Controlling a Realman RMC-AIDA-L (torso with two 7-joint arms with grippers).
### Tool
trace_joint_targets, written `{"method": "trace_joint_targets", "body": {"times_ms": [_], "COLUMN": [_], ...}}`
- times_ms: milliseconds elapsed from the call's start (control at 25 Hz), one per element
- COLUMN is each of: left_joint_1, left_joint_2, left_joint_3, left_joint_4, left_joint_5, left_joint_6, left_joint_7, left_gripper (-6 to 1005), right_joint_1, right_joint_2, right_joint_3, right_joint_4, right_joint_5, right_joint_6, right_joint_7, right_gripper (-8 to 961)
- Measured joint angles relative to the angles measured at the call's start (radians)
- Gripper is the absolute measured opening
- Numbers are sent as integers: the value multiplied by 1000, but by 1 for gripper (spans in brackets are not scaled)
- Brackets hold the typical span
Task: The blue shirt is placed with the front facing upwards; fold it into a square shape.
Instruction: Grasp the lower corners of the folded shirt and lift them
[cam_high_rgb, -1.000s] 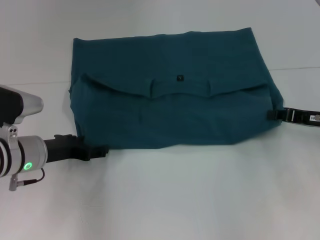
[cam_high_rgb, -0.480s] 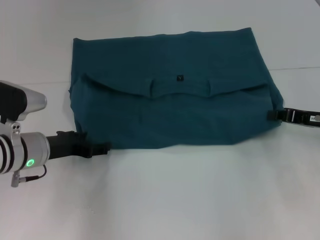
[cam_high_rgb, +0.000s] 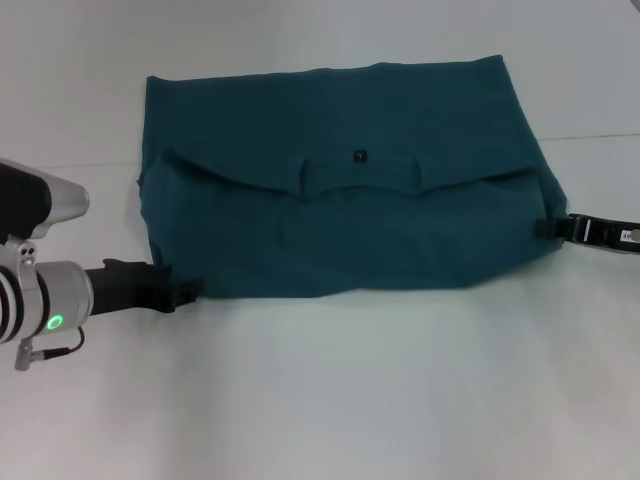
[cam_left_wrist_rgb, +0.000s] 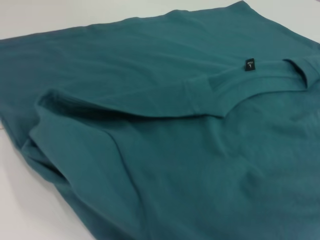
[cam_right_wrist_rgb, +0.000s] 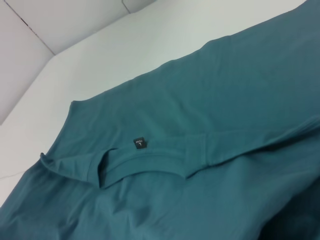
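The blue shirt (cam_high_rgb: 340, 190) lies on the white table (cam_high_rgb: 400, 400), spread as a wide rectangle across the middle of the head view. It has already been folded once: a near layer overlaps the far layer, and the collar with its small dark tag (cam_high_rgb: 359, 156) sits on the overlap edge at mid-width. No print is visible on the exposed surfaces.

The left tool (cam_high_rgb: 178, 292) is low over the table at the near-left corner of the shirt, its tip at or just under the fabric edge. The right tool (cam_high_rgb: 548, 229) is at the near-right edge of the shirt, touching or just beside the hem. For the left tool, the pictures do not show how far the fingers are open, nor whether any cloth is held; this cannot be determined. The right fingers are shut, and may hold a thin bit of cloth.

Judged step: positioning at the 2 near corners for the next fold. The shape is wider than deep, so a square calls for bringing 1 side across toward the other.

Next move requirement: secure both layers at each corner before lifting, then raise evenly so the overlap does not slide or open.
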Motion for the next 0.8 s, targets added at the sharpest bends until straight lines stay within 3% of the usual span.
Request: {"method": "trace_joint_targets", "body": {"times_ms": [240,360,600,800], "left_joint_1": [-1,-6,-10,-12], "left_joint_2": [1,1,0,-1], "left_joint_3": [1,2,2,8], "left_joint_4": [5,6,6,7], "left_joint_5": [12,38,48,48], "left_joint_6": [-2,-4,-5,2], "left_joint_7": [-13,-27,-35,-39], "left_gripper": [578,336,111,-3], "right_joint_1": [-3,-3,-6,-10], "right_joint_2": [0,0,0,-2], "right_joint_3": [0,0,0,0], "right_joint_4": [4,5,6,3], "right_joint_5": [2,2,2,2], "right_joint_6": [-1,-1,-1,-3], "right_joint_7": [-8,-9,-11,-11], "right_gripper": [11,11,10,10]}}
